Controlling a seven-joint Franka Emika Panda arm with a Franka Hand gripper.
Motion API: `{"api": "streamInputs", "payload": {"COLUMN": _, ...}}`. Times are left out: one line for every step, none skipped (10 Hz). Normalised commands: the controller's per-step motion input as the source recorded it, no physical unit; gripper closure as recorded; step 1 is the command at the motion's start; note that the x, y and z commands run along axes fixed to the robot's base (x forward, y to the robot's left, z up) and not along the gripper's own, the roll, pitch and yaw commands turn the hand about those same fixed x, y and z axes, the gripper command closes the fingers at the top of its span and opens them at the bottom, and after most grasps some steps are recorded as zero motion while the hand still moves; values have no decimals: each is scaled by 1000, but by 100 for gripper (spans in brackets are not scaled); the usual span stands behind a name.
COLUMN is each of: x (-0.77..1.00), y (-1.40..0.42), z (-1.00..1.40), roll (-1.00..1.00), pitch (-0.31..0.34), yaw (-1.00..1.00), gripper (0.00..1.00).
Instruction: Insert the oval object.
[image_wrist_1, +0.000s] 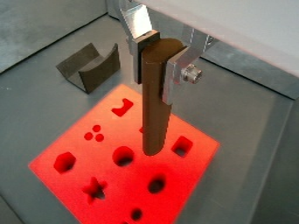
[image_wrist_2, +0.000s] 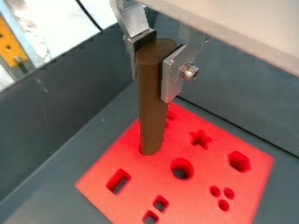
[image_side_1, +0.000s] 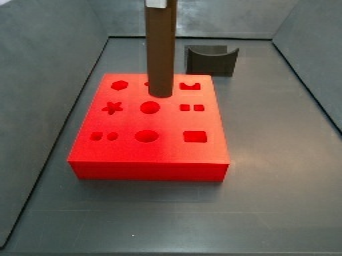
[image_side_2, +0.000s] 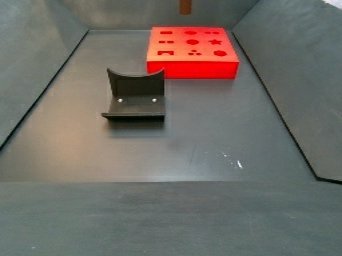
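The two-finger gripper (image_wrist_1: 162, 59) hangs above the flat red block with shaped holes (image_wrist_1: 70, 138), its flat silver finger plates (image_wrist_1: 184, 72) closed partway onto the upper end of the long slim brown rod-like peg (image_wrist_1: 156, 98), which fills the gap between the pads. In both wrist views the peg (image_wrist_2: 151, 98) stands upright, its lower end in the air well above the block's top face (image_wrist_2: 117, 162). In a side view the peg (image_side_1: 159, 50) hangs above the block (image_side_1: 147, 140), and the gripper itself is cut off by the frame. Star, circle, square and hexagon cut-outs lie below the peg. A small dark grey curved holder (image_side_1: 211, 60) sits on the grey floor (image_side_1: 267, 150) just behind the block, apart from it. In the distant side view the holder (image_side_2: 135, 97) stands nearer the camera than the block (image_side_2: 194, 52).
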Motion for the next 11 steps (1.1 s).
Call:
{"api": "streamInputs", "payload": {"x": -206, "y": -191, "z": 0, "roll": 53, "pitch": -1, "yaw": 43, "gripper": 100}}
{"api": "streamInputs", "payload": {"x": -294, "y": -117, "z": -3, "roll": 21, "pitch": -53, "yaw": 3, "gripper": 100}}
{"api": "streamInputs", "payload": {"x": -240, "y": -74, "z": -149, "roll": 40, "pitch": -27, "yaw": 0, "gripper": 100}}
{"api": "streamInputs", "payload": {"x": -140, "y": 0, "z": -234, "roll": 0, "pitch": -64, "yaw": 0, "gripper": 100}}
{"api": "streamInputs", "payload": {"x": 0, "y": -111, "z": -331, "roll": -4, "pitch": -116, "yaw": 0, "gripper": 100}}
{"api": "streamInputs", "payload": {"x": 0, "y": -109, "z": -337, "roll": -36, "pitch": -139, "yaw": 0, "gripper": 100}}
{"api": "streamInputs", "payload": {"x": 163, "y": -134, "z": -214, "roll": -77, "pitch": -154, "yaw": 0, "gripper": 100}}
{"api": "streamInputs", "payload": {"x": 51, "y": -94, "z": -237, "roll": -66, "pitch": -157, "yaw": 0, "gripper": 100}}
{"api": "streamInputs", "payload": {"x": 0, "y": 0, "z": -186, "roll": -44, "pitch": -120, "yaw": 26, "gripper": 100}}
{"api": "streamInputs", "payload": {"x": 0, "y": 0, "z": -226, "roll": -11, "pitch": -109, "yaw": 20, "gripper": 100}}
{"api": "streamInputs", "payload": {"x": -14, "y": 0, "z": -274, "roll": 1, "pitch": -69, "yaw": 0, "gripper": 100}}
